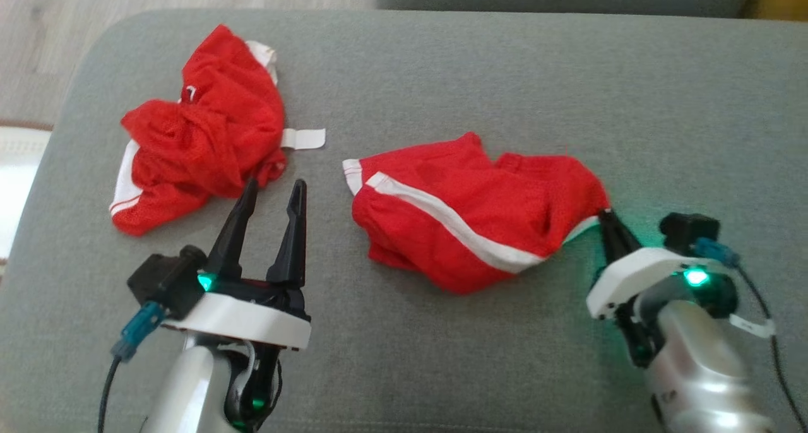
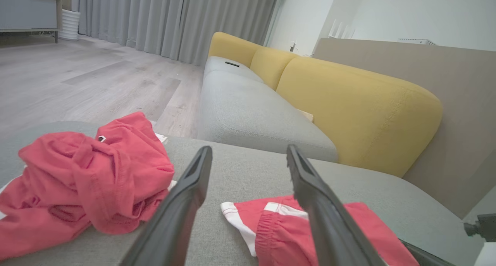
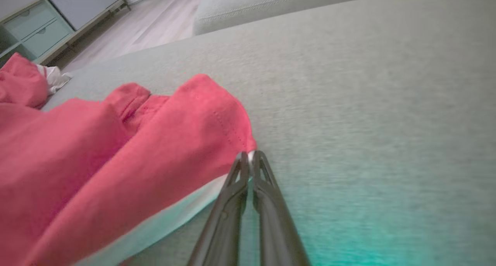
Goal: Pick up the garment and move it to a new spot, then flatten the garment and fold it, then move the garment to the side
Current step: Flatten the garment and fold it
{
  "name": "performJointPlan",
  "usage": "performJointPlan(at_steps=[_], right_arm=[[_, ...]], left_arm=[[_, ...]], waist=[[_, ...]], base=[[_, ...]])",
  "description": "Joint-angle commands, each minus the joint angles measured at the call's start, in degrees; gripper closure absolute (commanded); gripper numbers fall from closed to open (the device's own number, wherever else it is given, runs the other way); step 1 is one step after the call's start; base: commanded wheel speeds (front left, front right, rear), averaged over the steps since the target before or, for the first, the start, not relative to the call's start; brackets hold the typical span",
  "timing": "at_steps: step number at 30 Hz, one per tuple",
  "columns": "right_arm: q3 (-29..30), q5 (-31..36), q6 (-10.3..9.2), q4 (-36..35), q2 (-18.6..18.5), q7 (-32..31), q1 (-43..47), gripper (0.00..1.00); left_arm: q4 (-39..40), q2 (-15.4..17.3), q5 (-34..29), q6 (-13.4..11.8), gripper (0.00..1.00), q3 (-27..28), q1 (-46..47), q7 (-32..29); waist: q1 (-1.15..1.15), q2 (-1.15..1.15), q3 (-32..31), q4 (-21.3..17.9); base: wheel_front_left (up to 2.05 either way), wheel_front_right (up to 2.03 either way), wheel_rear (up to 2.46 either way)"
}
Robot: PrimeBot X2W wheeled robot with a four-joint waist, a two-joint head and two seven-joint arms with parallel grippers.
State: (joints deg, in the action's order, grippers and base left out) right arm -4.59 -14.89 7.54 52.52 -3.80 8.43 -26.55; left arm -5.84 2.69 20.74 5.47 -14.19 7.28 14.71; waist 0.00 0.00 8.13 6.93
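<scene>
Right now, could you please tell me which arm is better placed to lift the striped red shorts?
Right. The right gripper is shut on a corner of the red shorts, so it could lift them directly. The left gripper hangs open, apart from them and nearer the crumpled red garment.

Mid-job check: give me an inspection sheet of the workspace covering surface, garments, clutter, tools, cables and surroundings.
Surface: grey cushion, with two garments lying on it.
Job's things: red shorts with a white side stripe, rumpled at centre right, not yet flattened.
Clutter: crumpled red garment with white trim, at the left, apart from the shorts.
Tools: left tool open, between the two garments, holding nothing; right tool shut on the shorts' right corner.
Cables: left wrist cable and right wrist cable, both blue-plugged, clear of the fabric.
Surroundings: yellow sofa back, grey curtains, wood floor.
</scene>
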Motion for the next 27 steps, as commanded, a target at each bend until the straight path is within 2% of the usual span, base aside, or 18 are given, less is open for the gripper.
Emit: performJointPlan(at_steps=[1, 7, 15, 20, 27], right_arm=[[0.4, 1.1, -0.05, -1.5, -0.9, 1.1, -0.6, 1.0], [9.0, 6.7, -0.05, -4.0, -3.1, 0.7, 2.6, 1.0], [16.4, 11.1, -0.05, -11.1, -1.2, -2.4, 7.4, 1.0], [16.1, 10.8, -0.05, -16.7, 0.5, -3.4, 9.9, 1.0], [13.2, 6.9, -0.05, -20.9, 0.9, -3.0, 11.8, 1.0]], left_arm=[[1.8, 0.2, -0.5, -0.4, 0.0, 1.9, 1.5, 0.3], [2.3, 0.2, -0.5, -0.6, 0.0, 2.4, 1.0, 0.3], [1.9, 0.2, -1.0, -0.3, 0.0, 2.1, 1.0, 0.3], [0.2, 0.2, -0.9, 0.5, 0.0, 0.8, 2.3, 0.3], [-6.9, 0.2, 1.9, 1.8, 0.0, -5.9, 6.5, 0.2]], waist=[[0.0, 0.0, -1.0, -1.1], [0.0, 0.0, -2.2, -3.2], [0.0, 0.0, -1.9, -5.2], [0.0, 0.0, -1.1, -6.6], [0.0, 0.0, -0.8, -8.1]], base=[[0.0, 0.0, 0.0], [0.0, 0.0, 0.0], [0.0, 0.0, 0.0], [0.0, 0.0, 0.0], [0.0, 0.0, 0.0]])
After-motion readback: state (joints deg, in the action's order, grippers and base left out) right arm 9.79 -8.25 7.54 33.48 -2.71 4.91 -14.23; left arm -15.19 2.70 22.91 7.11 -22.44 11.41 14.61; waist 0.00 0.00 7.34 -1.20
